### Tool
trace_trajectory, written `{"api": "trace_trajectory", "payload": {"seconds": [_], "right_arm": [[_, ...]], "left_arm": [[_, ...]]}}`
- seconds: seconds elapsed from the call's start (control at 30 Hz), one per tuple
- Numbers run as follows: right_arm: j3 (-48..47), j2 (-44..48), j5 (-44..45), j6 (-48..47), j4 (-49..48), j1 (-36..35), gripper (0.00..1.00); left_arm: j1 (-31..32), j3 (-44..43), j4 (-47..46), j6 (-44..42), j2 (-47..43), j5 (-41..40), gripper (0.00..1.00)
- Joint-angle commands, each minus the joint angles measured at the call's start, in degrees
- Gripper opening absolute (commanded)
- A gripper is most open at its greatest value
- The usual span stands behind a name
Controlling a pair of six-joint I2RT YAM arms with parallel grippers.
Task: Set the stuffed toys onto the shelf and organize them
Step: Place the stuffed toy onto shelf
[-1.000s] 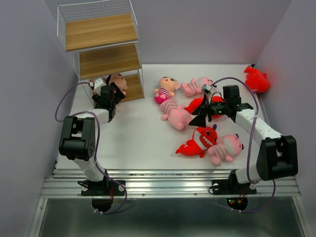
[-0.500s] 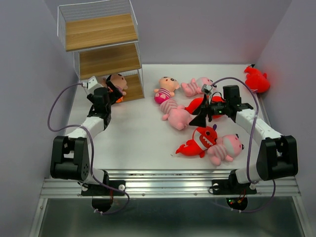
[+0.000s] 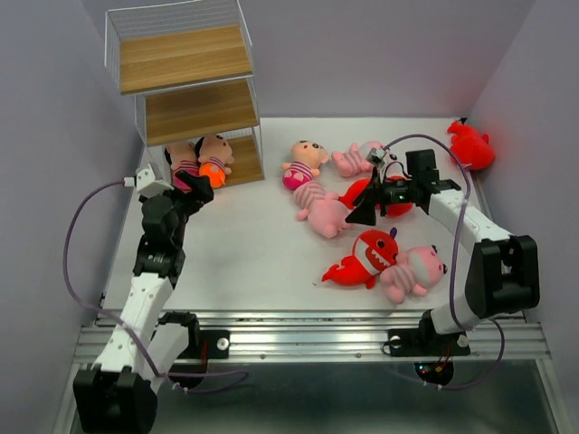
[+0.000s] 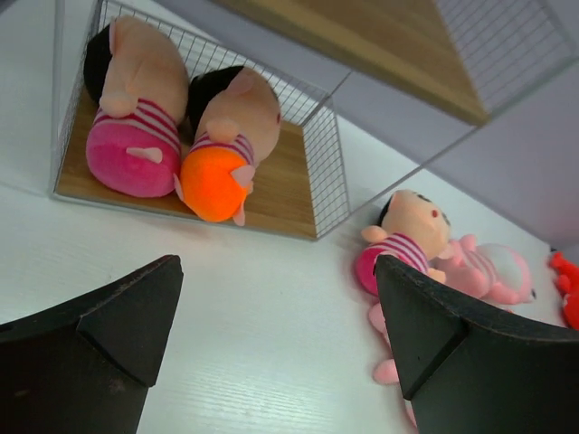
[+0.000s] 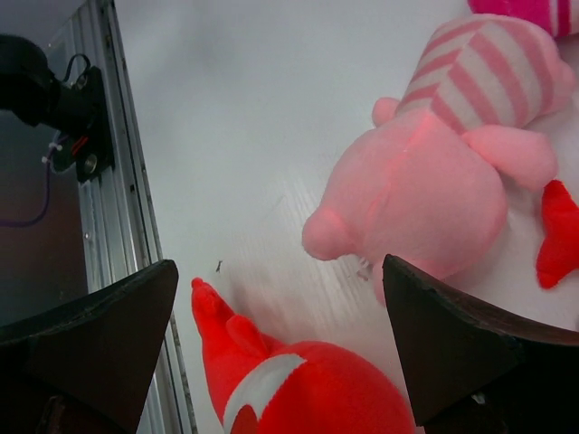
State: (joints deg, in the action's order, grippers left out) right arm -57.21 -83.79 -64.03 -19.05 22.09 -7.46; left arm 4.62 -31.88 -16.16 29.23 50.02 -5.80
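Observation:
The shelf point(image 3: 194, 110) stands at the far left, and two black-haired dolls point(image 3: 185, 163) point(image 3: 215, 160) lie side by side on its bottom board point(image 4: 280, 194). My left gripper point(image 3: 195, 187) point(image 4: 276, 334) is open and empty just in front of that tier. A third doll point(image 3: 303, 163) point(image 4: 407, 240) lies mid-table. My right gripper point(image 3: 364, 204) point(image 5: 276, 334) is open and empty, hovering over a pink striped animal point(image 3: 324, 211) point(image 5: 434, 181) and a red shark point(image 3: 366, 258) point(image 5: 298, 380). Another red shark point(image 3: 394, 193) lies partly hidden beneath the right wrist.
Another pink animal point(image 3: 355, 159) lies at the far middle and one more point(image 3: 412, 271) beside the near shark. A red shark point(image 3: 470, 145) sits in the far right corner against the wall. The shelf's upper two boards point(image 3: 185, 56) carry nothing. The table's metal rail point(image 5: 127, 226) runs along the near edge.
My left arm has risen in front of the shelf, uncovering more of both dolls on the bottom board. The right gripper has barely moved.

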Motion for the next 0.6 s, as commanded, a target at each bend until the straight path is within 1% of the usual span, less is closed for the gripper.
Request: {"api": "trace_trajectory", "payload": {"seconds": [0.0,0.03,0.07,0.1,0.13,0.17,0.2,0.27,0.3,0.33,0.37,0.4,0.57], "right_arm": [[-9.8,-5.6,4.8,8.0,-2.8,-0.3,1.0],[-12.1,-7.3,7.8,11.8,-3.2,-1.7,1.0],[-17.0,-10.7,9.6,14.2,-3.5,-2.4,1.0],[-19.7,-12.7,11.5,19.0,-3.6,-3.2,1.0],[-22.2,-14.5,17.0,22.7,-4.2,-5.4,1.0],[-26.8,-18.0,20.3,25.8,-4.8,-6.5,1.0],[-28.6,-19.5,27.0,31.2,-5.5,-7.6,1.0],[-31.6,-22.0,34.3,35.8,-9.2,-10.2,1.0],[-33.5,-23.9,41.6,38.4,-10.6,-11.0,1.0],[-34.5,-24.9,44.8,39.3,-12.9,-11.6,1.0],[-35.9,-26.2,46.3,39.8,-13.4,-12.1,1.0],[-39.4,-29.3,47.1,41.0,-13.6,-12.1,1.0],[-47.4,-37.3,48.5,44.5,-13.7,-12.1,1.0]], "left_arm": [[-0.7,-3.9,10.3,-2.2,-11.0,4.0,0.99],[-0.7,-5.1,15.1,-2.0,-12.6,3.9,0.99],[-0.7,-7.2,17.1,-1.4,-15.6,3.5,0.99],[-0.7,-8.3,19.5,-0.9,-17.0,2.9,0.99],[-0.7,-9.2,23.0,-0.2,-18.3,1.6,0.99],[-0.7,-10.6,24.3,0.3,-20.6,1.2,0.99],[-0.7,-10.9,25.9,0.9,-21.6,1.5,0.99],[-0.7,-11.4,26.9,1.5,-24.0,2.4,0.99],[-0.7,-11.5,27.9,2.0,-24.5,3.5,0.99],[-0.7,-11.6,28.5,2.2,-25.2,4.3,0.99],[-0.7,-11.5,28.9,2.3,-25.5,4.9,0.99],[-0.7,-11.5,29.7,2.2,-25.7,5.5,0.99],[-0.7,-9.3,30.1,2.1,-28.0,9.0,0.99]]}}
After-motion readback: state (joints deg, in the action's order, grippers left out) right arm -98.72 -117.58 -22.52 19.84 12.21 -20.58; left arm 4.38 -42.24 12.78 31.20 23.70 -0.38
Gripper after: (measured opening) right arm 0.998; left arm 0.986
